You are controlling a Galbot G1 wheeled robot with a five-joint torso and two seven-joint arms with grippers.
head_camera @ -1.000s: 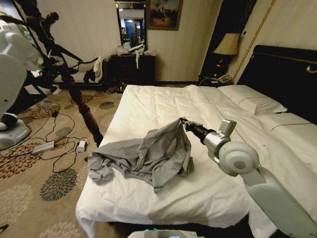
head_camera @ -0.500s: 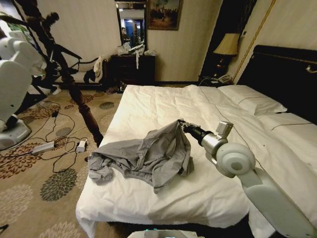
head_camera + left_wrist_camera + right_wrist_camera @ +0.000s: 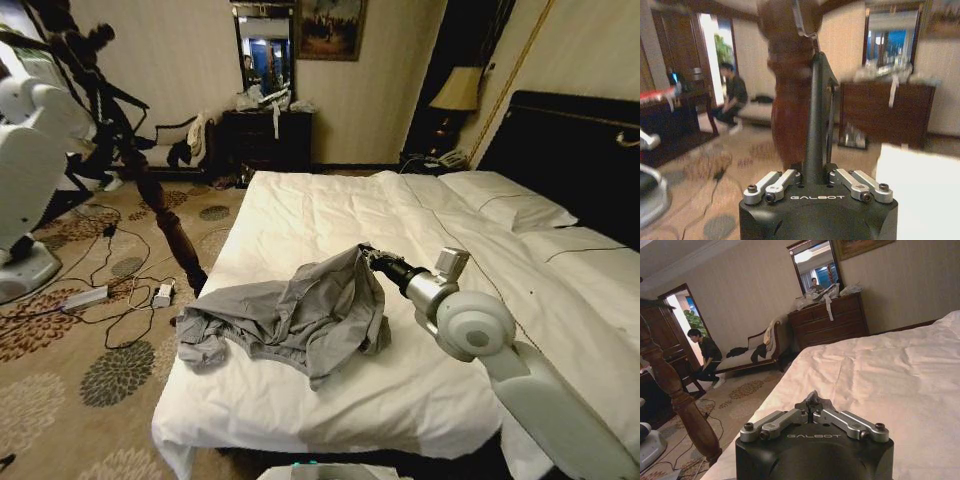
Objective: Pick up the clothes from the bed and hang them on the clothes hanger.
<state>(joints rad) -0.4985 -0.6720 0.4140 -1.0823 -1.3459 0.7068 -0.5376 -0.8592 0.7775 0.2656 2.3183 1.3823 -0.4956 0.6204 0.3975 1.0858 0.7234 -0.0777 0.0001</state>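
The clothes [image 3: 290, 318], a light grey shirt, lie crumpled on the near left part of the bed [image 3: 330, 205], on its white duvet. My right gripper [image 3: 365, 253] is at the shirt's right edge, shut on a fold that rises to a small peak at the fingertips. In the right wrist view the right gripper [image 3: 812, 401] has its fingers pressed together, with a small tuft of the fabric showing at their tips. My left arm [image 3: 35, 140] is raised at the far left over the carpet. There the left gripper [image 3: 815, 172] is shut on the clothes hanger [image 3: 817, 115], a slim black piece with a thin wire hook [image 3: 801, 22].
A turned wooden coat stand rises between my left arm and the bed's left edge. Cables and power strips [image 3: 100, 290] litter the patterned carpet. A dark dresser [image 3: 268, 135] stands at the far wall. Pillows [image 3: 505, 205] and the black headboard [image 3: 575, 150] are at right.
The right gripper has shifted slightly left and down with the shirt's fold still in it. The left arm has drifted a little at the left edge.
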